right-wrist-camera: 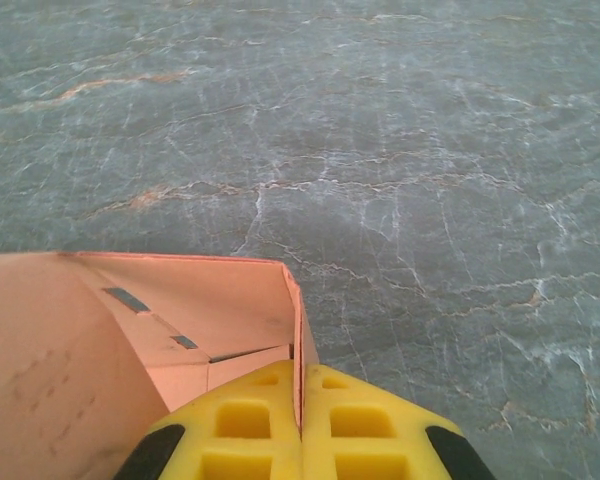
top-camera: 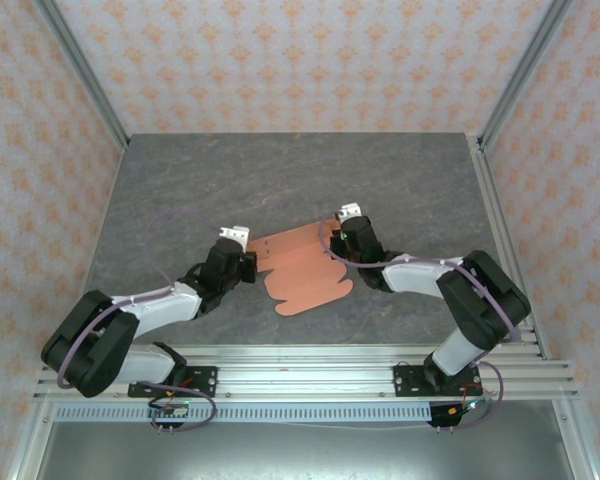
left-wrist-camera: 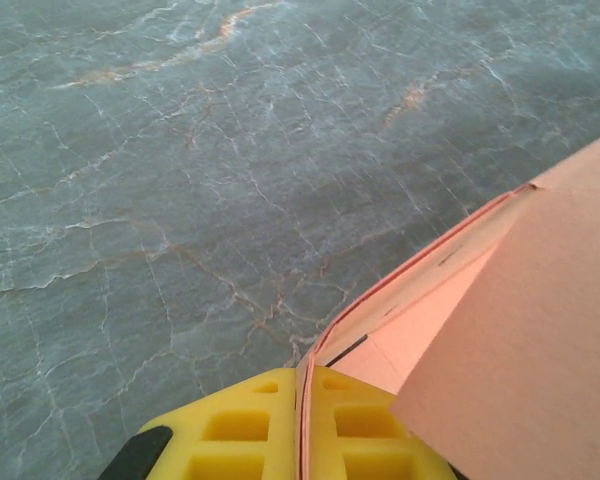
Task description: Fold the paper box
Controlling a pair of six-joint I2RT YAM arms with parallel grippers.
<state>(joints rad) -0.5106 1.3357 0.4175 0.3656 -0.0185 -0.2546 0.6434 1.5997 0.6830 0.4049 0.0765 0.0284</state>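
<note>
- The paper box (top-camera: 302, 268), a salmon-orange die-cut sheet with rounded tabs, lies partly folded on the grey, stone-veined bench (top-camera: 280, 180). It sits about midway between the left and right edges and nearer the near edge than the far one.
- The left hand (left-wrist-camera: 302, 395) is clamped on the sheet's left end. Its yellow fingers (left-wrist-camera: 240, 430) are pressed together with thin card between them, and a raised flap leans just to their right.
- The right hand (right-wrist-camera: 300, 400) pinches the sheet's right end, with a yellow pad on each side of an upright wall of card. To its left stands a folded panel with two small slots.
- Both arms reach in from the near edge, one at each end of the sheet.
</note>
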